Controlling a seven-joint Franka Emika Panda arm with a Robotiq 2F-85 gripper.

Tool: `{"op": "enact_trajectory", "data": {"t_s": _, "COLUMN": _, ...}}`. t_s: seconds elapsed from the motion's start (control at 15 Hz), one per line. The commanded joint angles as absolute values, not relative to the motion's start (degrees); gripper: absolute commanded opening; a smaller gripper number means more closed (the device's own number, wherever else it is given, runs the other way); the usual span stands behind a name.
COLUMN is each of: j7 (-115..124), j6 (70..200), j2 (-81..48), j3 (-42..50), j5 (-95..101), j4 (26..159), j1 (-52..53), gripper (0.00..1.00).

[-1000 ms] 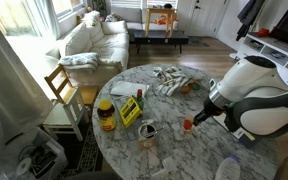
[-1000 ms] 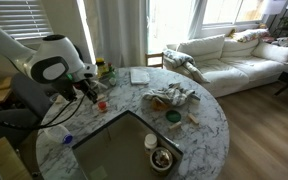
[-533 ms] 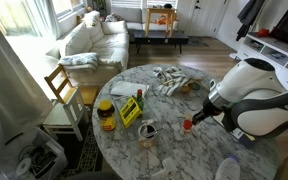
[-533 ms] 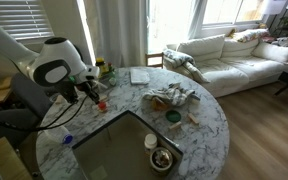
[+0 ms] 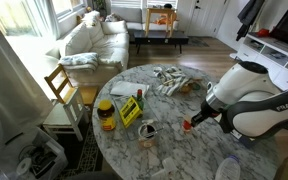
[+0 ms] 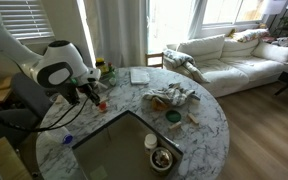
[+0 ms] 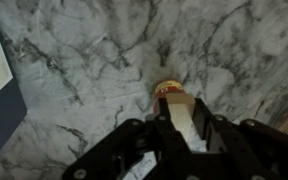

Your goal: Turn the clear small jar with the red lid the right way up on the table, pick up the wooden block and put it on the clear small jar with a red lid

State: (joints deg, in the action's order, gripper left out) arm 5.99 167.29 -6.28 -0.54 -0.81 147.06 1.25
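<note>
My gripper (image 7: 181,128) is shut on the pale wooden block (image 7: 183,122), which stands between the two black fingers. The clear small jar with the red lid (image 7: 166,90) stands on the white marble table (image 7: 84,60) right at the block's far end; whether they touch I cannot tell. In both exterior views the gripper (image 5: 192,120) (image 6: 92,95) hangs low over the table with the jar's red lid (image 5: 187,126) (image 6: 101,104) at its tip. The block is hidden in the exterior views.
An amber jar with a yellow lid (image 5: 105,113), a yellow box (image 5: 130,110) and a crumpled cloth (image 5: 169,78) lie on the table. A dark flat tray (image 6: 124,145) and a small bowl (image 6: 162,158) lie near the jar. A chair (image 5: 59,95) stands beside the table.
The arm has shifted very slightly over the jar. The block stays in the gripper and the jar has not moved.
</note>
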Motion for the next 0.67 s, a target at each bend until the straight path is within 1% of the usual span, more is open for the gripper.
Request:
{"op": "enact_trajectory", "data": {"t_s": 0.0, "j7": 5.7, "j6": 167.4, "j2": -7.9, "j3": -0.9, "j5": -2.0, "j4": 145.9, "j1": 1.4, "gripper": 0.07}}
{"op": "enact_trajectory", "data": {"t_s": 0.6, "j7": 5.3, "j6": 165.7, "j2": -8.4, "j3": -1.2, "j5": -1.9, "j4": 145.5, "j1": 1.3, "gripper": 0.07}}
